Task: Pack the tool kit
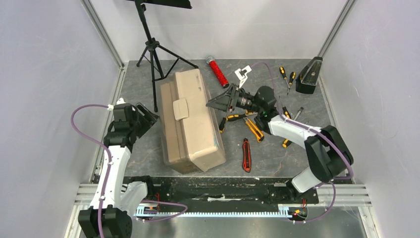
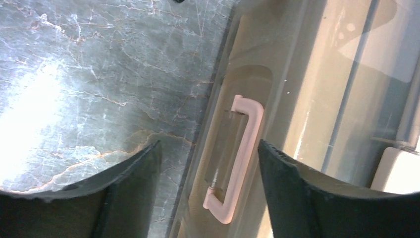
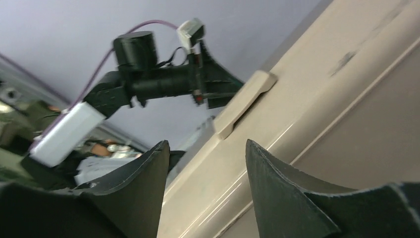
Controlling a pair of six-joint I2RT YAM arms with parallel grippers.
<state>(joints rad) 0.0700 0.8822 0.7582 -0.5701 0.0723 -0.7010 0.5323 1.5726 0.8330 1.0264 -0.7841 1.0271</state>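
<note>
Grey tabletop [image 1: 277, 158]: one toolbox [image 1: 193, 124], two utility knives [image 1: 246, 154], perhaps five screwdrivers [image 1: 283, 73]; left hand [image 2: 208, 148], right hand [image 3: 207, 146] spread.

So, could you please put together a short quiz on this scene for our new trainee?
1. True or false: the toolbox lid is shut.
2. Where does the red utility knife lie? A) on the toolbox lid; B) on the table, on the right arm's side of the toolbox; C) inside the toolbox.
3. Fill in: the left gripper and right gripper are both ___.
Key: 1 true; 2 B; 3 open.
</note>
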